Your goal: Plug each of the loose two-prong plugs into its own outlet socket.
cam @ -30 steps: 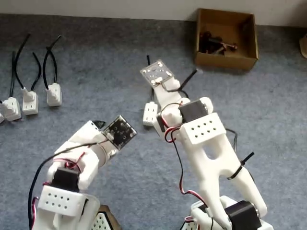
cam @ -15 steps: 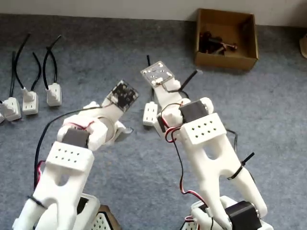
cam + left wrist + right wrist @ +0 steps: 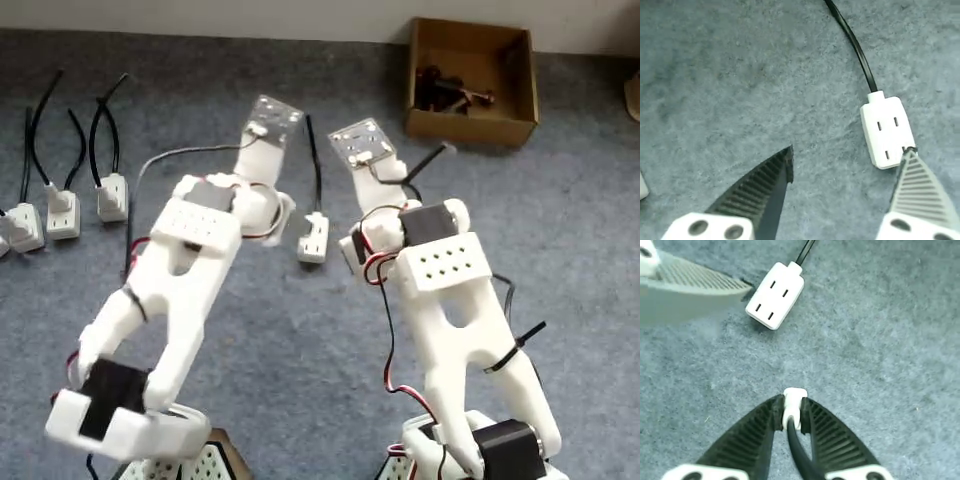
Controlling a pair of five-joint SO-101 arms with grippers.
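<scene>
Having been swung forward to the outlet socket [image 3: 887, 131] lying on the surface [image 3: 300, 380], the left gripper [image 3: 849, 151] is logged with fingers spread; a two-prong plug [image 3: 794, 396] is held pinched in the right gripper [image 3: 792, 407] nearby, insertion pending

We see soft, even light over the grey carpet [image 3: 580, 230]. Shadows are faint: a thin dark edge under the white outlet [image 3: 775, 295], and deeper shade inside the far cardboard box [image 3: 465, 128].
</scene>
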